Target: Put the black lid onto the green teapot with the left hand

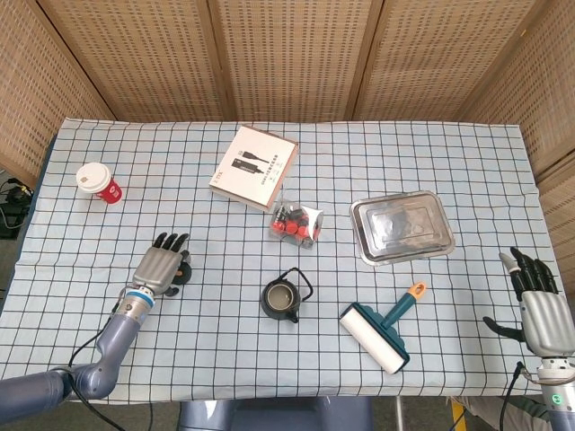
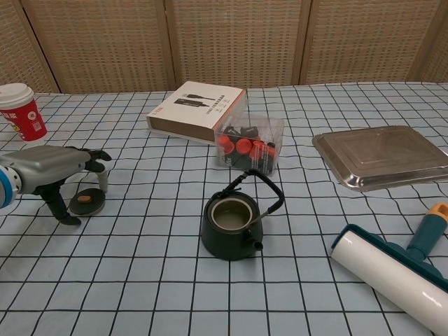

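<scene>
The black lid (image 2: 87,203), flat with a brown knob, lies on the checked cloth at the left. My left hand (image 2: 52,168) hovers low over it with the thumb down on its left and fingers reaching past its right; nothing is gripped. In the head view the left hand (image 1: 160,268) covers most of the lid. The green teapot (image 1: 286,297) stands uncovered, handle up, to the right of the lid, near the table's middle (image 2: 234,222). My right hand (image 1: 539,305) hangs at the lower right off the table's edge, fingers straight and holding nothing.
A red paper cup (image 1: 99,182) stands at the far left. Behind the teapot are a white box (image 1: 254,167) and a clear box of red and black pieces (image 1: 296,224). A steel tray (image 1: 402,228) and a lint roller (image 1: 382,332) lie to the right.
</scene>
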Controlling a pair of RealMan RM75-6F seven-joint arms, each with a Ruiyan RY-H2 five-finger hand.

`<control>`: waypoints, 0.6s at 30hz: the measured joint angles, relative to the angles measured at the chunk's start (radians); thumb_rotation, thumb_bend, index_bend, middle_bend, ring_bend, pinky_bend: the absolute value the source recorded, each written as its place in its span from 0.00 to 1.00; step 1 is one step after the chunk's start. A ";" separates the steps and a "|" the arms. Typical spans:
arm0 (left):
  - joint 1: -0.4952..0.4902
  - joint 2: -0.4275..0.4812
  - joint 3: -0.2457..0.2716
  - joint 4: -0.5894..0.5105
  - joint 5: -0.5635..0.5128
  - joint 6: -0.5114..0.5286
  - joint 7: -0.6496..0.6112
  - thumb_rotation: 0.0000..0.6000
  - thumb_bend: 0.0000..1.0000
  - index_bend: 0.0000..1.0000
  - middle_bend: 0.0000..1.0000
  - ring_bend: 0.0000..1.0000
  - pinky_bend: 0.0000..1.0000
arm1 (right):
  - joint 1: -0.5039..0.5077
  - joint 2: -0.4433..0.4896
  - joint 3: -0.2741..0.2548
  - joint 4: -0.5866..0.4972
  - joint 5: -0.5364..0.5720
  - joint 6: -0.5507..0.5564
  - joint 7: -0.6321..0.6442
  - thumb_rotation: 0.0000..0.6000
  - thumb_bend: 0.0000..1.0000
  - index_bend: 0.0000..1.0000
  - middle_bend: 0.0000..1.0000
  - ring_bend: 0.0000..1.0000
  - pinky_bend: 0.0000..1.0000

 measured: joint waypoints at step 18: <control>0.009 0.000 0.021 0.007 0.065 0.031 -0.088 1.00 0.36 0.44 0.00 0.00 0.00 | -0.002 -0.003 0.000 -0.003 0.003 0.004 -0.011 1.00 0.06 0.00 0.00 0.00 0.00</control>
